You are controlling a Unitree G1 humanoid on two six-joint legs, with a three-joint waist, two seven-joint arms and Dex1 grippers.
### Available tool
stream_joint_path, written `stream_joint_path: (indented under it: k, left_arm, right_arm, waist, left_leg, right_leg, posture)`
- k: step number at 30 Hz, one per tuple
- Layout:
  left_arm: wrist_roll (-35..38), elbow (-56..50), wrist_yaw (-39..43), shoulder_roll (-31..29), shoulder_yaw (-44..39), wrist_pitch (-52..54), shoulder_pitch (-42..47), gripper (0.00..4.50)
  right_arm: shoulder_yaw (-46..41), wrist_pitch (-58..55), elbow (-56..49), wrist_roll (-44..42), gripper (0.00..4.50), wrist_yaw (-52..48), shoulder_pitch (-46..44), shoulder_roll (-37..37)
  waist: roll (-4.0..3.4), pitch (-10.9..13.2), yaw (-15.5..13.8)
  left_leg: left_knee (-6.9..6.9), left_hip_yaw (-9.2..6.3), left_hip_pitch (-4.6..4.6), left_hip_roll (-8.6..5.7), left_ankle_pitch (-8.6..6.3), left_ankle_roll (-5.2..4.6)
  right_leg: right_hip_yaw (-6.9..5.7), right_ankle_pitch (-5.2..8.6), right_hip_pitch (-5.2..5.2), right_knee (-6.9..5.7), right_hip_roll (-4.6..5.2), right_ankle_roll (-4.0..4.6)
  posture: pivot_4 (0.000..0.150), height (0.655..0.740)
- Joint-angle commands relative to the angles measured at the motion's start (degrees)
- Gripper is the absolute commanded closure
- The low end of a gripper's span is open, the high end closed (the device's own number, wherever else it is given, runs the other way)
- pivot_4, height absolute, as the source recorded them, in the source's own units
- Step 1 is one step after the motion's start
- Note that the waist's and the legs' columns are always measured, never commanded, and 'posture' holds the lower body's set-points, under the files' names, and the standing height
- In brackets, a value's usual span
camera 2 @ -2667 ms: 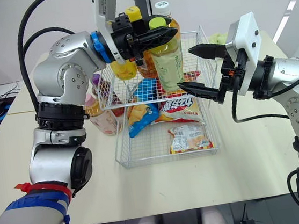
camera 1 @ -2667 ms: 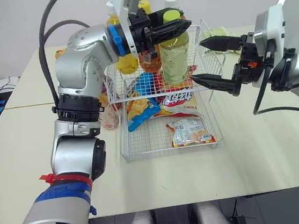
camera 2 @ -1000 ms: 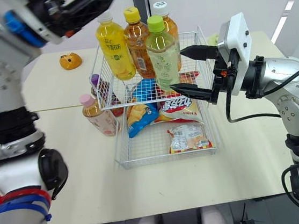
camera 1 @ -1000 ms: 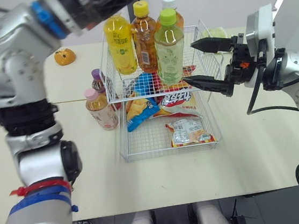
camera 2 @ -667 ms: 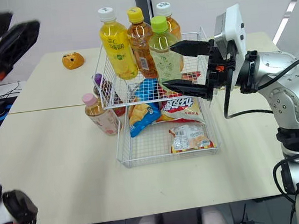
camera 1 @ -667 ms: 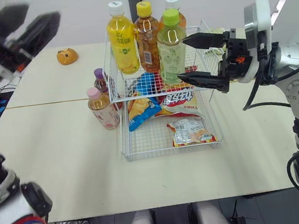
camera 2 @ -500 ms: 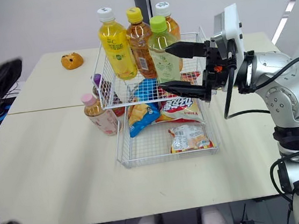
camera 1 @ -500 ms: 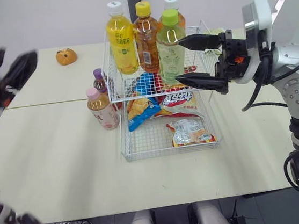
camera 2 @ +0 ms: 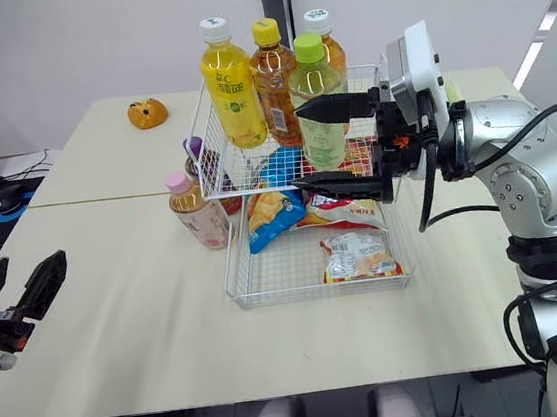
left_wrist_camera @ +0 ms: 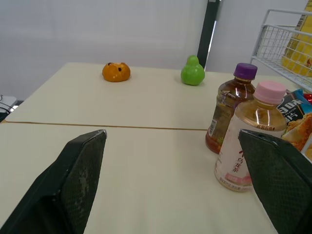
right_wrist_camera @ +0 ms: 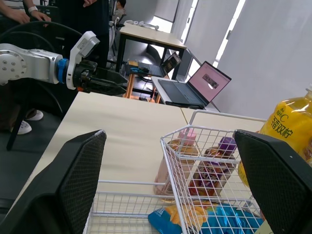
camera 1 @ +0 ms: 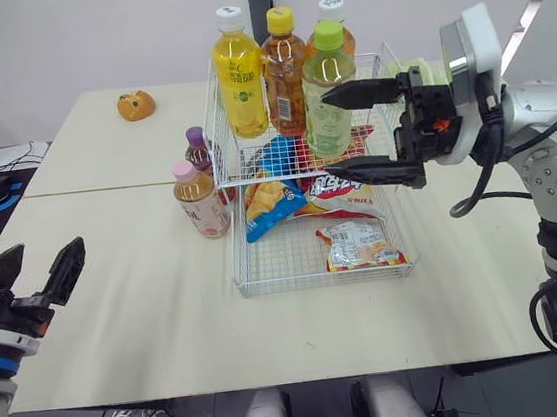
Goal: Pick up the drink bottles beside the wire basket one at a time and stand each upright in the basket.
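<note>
Beside the wire basket [camera 1: 317, 277], on the worktop [camera 1: 151, 324], a pink-capped bottle [camera 1: 201, 197] and a purple-capped bottle [camera 1: 197, 149] stand upright. Well apart, the left gripper [camera 1: 49, 247] hovers, jaws open and empty. The right gripper [camera 1: 325, 131] holds its jaws open and empty near the green-capped bottle [camera 1: 333, 66] in the upper tier.

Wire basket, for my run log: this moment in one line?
wire basket: four bottles upright | beside: pink-cap bottle, purple-cap bottle | left gripper: open | right gripper: open
</note>
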State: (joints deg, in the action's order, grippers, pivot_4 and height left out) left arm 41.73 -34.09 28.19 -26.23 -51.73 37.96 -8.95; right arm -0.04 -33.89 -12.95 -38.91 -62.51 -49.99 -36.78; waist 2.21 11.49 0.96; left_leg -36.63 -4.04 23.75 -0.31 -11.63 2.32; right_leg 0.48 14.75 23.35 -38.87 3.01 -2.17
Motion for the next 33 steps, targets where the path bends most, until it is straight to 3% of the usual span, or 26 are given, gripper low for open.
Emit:
stream_joint_path:
  k: [1, 12, 24, 33]
  left_arm:
    - [-0.52, -3.44, -0.9, 1.53, 2.12, -3.88, -3.14, 0.02]
    - [2.2, -5.49, -5.75, -0.83, 8.94, -3.93, -2.82, 0.02]
    - [-8.74, 5.34, -7.12, -3.95, 28.1, -7.83, 14.5, 0.02]
    - [-13.12, 14.67, -5.84, -3.35, 33.43, -11.49, 23.71, 0.02]
  right_arm:
    - [-1.3, 1.63, -1.76, 0.26, 0.0, -0.24, 0.59, -0.75]
    - [-0.8, 0.69, -2.03, -0.28, 0.0, 1.18, -1.2, -0.38]
    - [-0.42, 0.6, -1.42, 0.84, 0.0, 2.64, -2.03, -0.3]
    - [-1.39, 0.95, -2.31, 0.89, 0.0, 2.73, -0.32, -1.52]
  waist:
    - [0.0, -0.01, 0.04]
    - [0.0, -0.02, 0.0]
    - [-0.01, -0.02, -0.01]
    - [-0.01, -0.02, 0.03]
  left_leg:
    - [0.0, 0.01, 0.0, 0.01, 0.0, 0.0]
    - [0.0, 0.02, -0.01, 0.0, 0.0, -0.01]
    - [0.0, 0.03, 0.0, -0.06, 0.0, -0.01]
    - [0.02, -0.01, 0.01, -0.06, 0.0, -0.01]
  right_leg:
    - [0.01, 0.0, 0.0, 0.0, -0.01, 0.0]
    - [0.01, 0.01, 0.0, 0.0, -0.04, 0.0]
    - [-0.01, 0.0, -0.01, 0.01, -0.08, -0.01]
    - [-0.04, 0.0, 0.0, 0.01, -0.1, -0.01]
  posture:
    - [0.15, 0.74]
    - [0.15, 0.74]
    - [0.15, 0.74]
    - [0.15, 0.74]
